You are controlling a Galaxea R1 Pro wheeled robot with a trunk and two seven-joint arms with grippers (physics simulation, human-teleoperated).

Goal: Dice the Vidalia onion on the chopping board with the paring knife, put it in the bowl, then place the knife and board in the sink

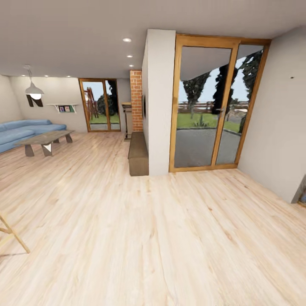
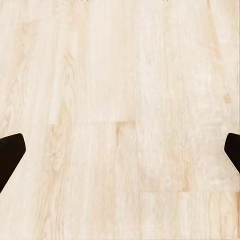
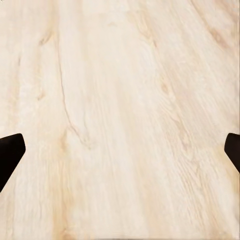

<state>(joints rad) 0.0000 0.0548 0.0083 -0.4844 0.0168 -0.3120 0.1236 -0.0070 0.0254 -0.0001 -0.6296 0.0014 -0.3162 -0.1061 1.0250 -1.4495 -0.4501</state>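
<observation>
From my head camera I see a light wood floor (image 1: 153,238), a blue sofa (image 1: 25,129) at nine o'clock and a glass door (image 1: 212,106) at one o'clock. No kitchen or onion is visible here.

My left claw (image 2: 120,150) is spread wide and empty over bare floor.

My right claw (image 3: 120,150) is likewise wide open, holding nothing.

I judge I should turn to find the kitchen, arms tucked.

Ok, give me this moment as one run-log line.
phase: in transit | view: living room, sofa, glass door | left hand: open, empty | right hand: open, empty | below: wood floor
</observation>
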